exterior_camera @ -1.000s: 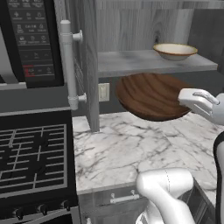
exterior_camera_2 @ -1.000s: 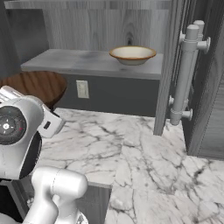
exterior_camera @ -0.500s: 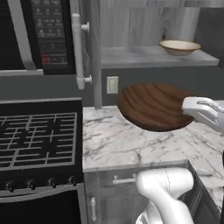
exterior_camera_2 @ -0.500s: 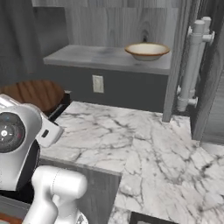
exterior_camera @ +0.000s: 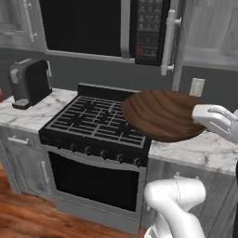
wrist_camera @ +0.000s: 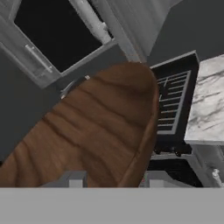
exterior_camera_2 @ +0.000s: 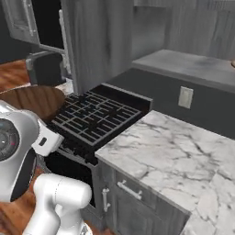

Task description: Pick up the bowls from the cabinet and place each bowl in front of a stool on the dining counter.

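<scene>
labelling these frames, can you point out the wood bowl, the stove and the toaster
wood bowl (exterior_camera: 160, 114), left base view, middle of its grained underside
stove (exterior_camera: 95, 120), left base view, centre of the black grates
toaster (exterior_camera: 29, 81), left base view, middle of its dark side

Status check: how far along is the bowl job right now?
Done: the wooden bowl is out of the cabinet. In hand: the gripper holds it by its rim, in the air over the stove and worktop. Left: this bowl is not yet set down, and no dining counter or stools are in sight from here. I can't confirm the second bowl in these views.
</scene>
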You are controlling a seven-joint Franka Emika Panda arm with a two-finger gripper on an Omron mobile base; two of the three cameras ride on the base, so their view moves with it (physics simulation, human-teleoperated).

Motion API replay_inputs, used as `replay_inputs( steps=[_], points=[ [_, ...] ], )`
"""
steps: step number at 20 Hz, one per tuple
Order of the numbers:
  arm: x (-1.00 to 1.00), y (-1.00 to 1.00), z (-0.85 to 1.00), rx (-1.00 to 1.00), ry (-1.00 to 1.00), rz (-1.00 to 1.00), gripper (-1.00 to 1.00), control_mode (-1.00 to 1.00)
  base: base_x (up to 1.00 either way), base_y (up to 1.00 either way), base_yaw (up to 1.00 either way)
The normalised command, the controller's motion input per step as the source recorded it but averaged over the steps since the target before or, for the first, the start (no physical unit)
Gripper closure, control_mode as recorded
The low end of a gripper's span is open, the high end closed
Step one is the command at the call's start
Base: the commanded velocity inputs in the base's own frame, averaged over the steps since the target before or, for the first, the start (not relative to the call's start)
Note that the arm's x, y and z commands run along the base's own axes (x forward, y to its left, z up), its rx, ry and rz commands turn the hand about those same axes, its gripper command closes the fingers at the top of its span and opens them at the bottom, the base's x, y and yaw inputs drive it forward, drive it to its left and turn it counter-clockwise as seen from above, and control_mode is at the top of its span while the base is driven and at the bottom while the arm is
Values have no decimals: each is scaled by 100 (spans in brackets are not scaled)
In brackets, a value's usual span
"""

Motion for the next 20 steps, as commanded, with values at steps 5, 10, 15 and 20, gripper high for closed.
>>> replay_inputs(
  steps=[5,10,15,20],
  points=[
    [0,0,0,0,0,0,100,100,37,32,74],
    [0,0,0,0,0,0,100,100,26,25,79],
    [0,0,0,0,0,0,100,100,16,19,83],
    [0,0,0,0,0,0,100,100,25,24,79]
  ],
)
